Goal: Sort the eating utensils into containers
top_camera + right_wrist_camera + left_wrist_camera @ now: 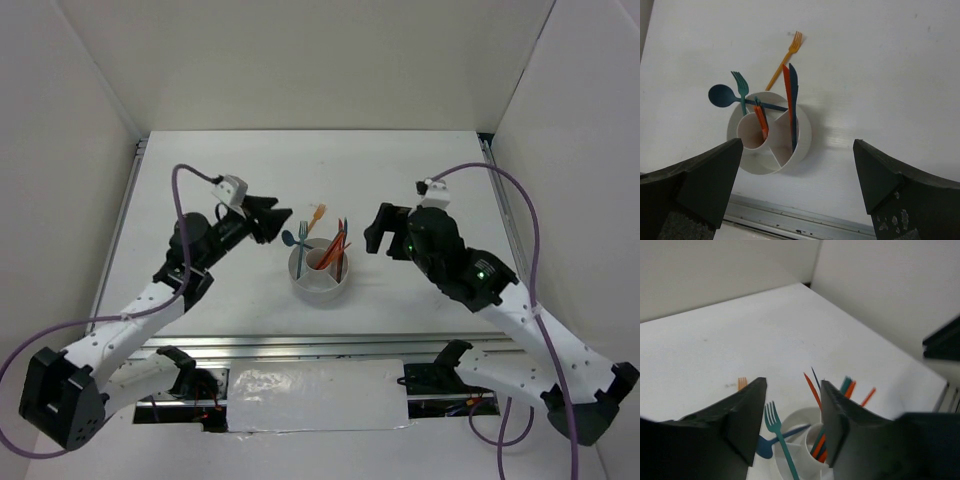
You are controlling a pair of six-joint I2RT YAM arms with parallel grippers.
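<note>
Teal fork (777, 432) nearly upright in white holder (800, 415), tines up; left claw (792, 385) and right claw (797, 145) agape, empty.

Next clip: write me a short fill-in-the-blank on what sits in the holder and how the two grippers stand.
1. The teal plastic utensil standing tines-up in the round white plastic holder is a ___.
2. The other plastic fork, its tines toward the back wall, is ___ in colour.
3. The right gripper has its jaws ___, with nothing between them.
4. The left gripper, jaws apart, holds ___.

Missing words: fork; orange; open; nothing.
</note>
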